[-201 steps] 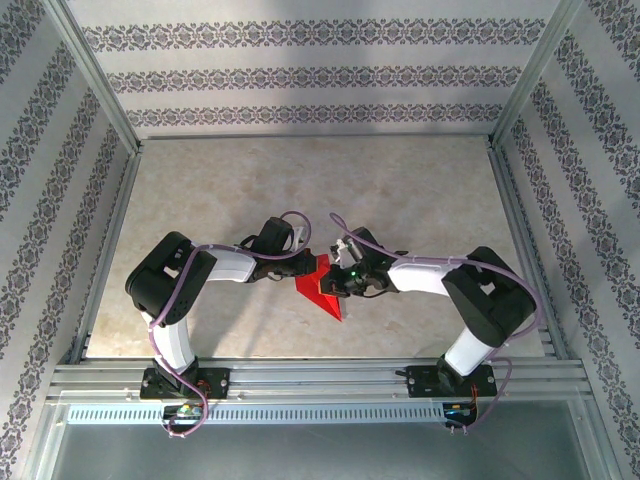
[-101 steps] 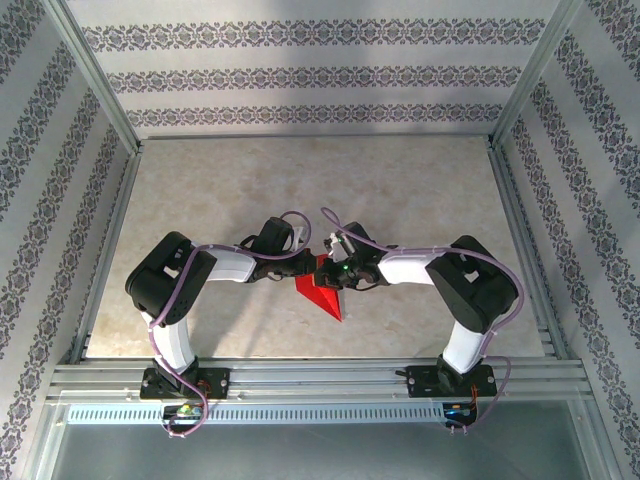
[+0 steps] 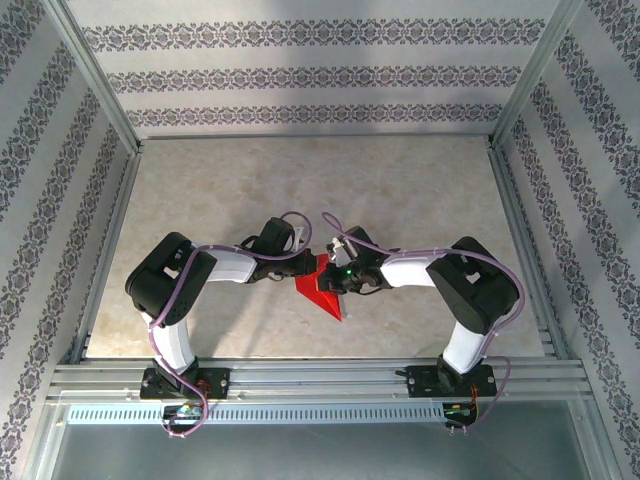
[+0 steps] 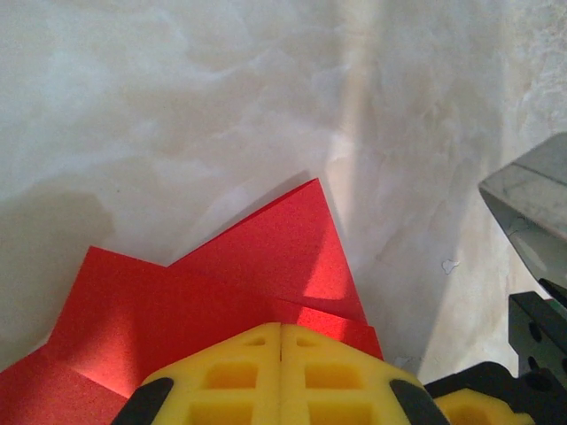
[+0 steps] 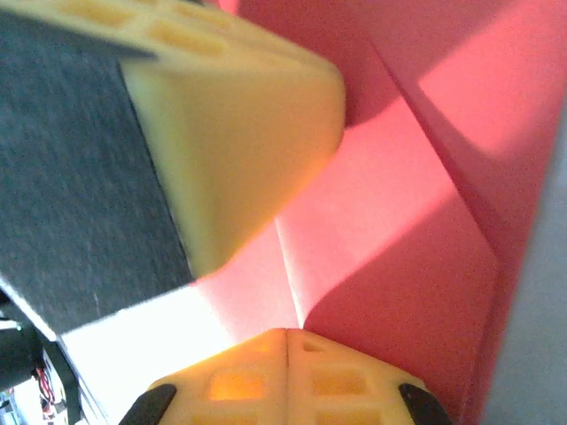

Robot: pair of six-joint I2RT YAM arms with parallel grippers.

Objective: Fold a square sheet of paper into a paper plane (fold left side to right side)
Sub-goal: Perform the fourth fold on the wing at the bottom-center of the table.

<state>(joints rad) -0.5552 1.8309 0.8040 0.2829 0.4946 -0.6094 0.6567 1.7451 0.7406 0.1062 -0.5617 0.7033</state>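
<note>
The square sheet of paper [image 3: 318,290] is bright red and creased into a pointed shape, lying on the table between the two arms with its tip towards the near edge. My left gripper [image 3: 303,268] is shut, its yellow fingertips [image 4: 257,354] resting on the paper's [image 4: 257,266] left part. My right gripper [image 3: 333,282] is shut too, set low on the red paper [image 5: 399,230], where a raised crease [image 5: 288,266] runs up to its tips [image 5: 286,333]. The left gripper's yellow finger [image 5: 239,124] stands just across from it.
The marble-patterned table [image 3: 400,190] stretches open behind the arms. Patterned walls and metal frame posts [image 3: 100,90] close in the left, back and right. A metal rail [image 3: 320,375] runs along the near edge. The right gripper's dark body [image 4: 532,266] shows beside the paper.
The right arm has swung its elbow inward and its gripper has shifted slightly left over the paper. The left arm and the paper have stayed put.
</note>
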